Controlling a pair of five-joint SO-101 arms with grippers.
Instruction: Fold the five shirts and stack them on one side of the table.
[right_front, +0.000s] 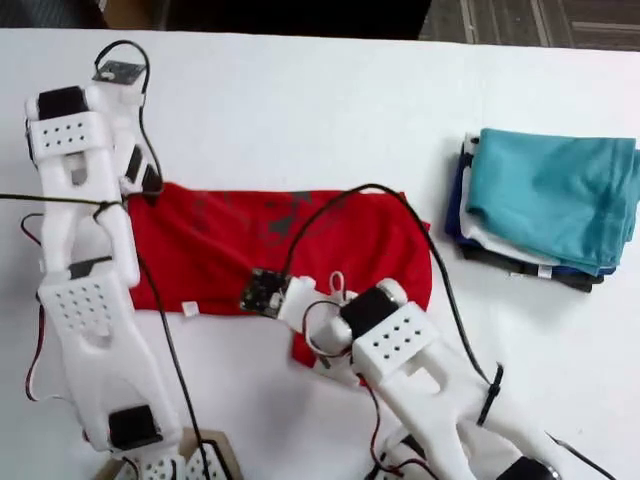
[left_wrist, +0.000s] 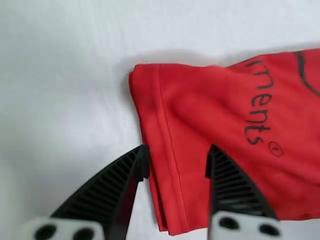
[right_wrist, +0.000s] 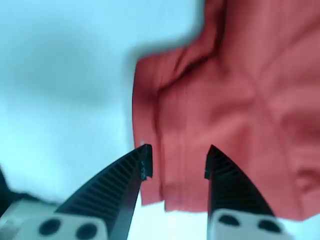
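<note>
A red shirt (right_front: 290, 245) lies folded into a long band across the middle of the white table (right_front: 300, 100). At its left end, my left gripper (left_wrist: 177, 159) is open, its black fingers (left_wrist: 125, 180) straddling the hemmed edge of the red shirt (left_wrist: 225, 130). My right gripper (right_wrist: 176, 161) is open over a folded corner of the red shirt (right_wrist: 235, 100) near the shirt's front edge, where the arm's wrist (right_front: 330, 320) sits. A stack of folded shirts (right_front: 545, 205), teal on top, rests at the right side of the table.
Cables (right_front: 440, 270) trail from the right arm across the shirt. The left arm's white body (right_front: 85, 270) stands along the table's left side. Bare table lies beyond the shirt and in front of the stack.
</note>
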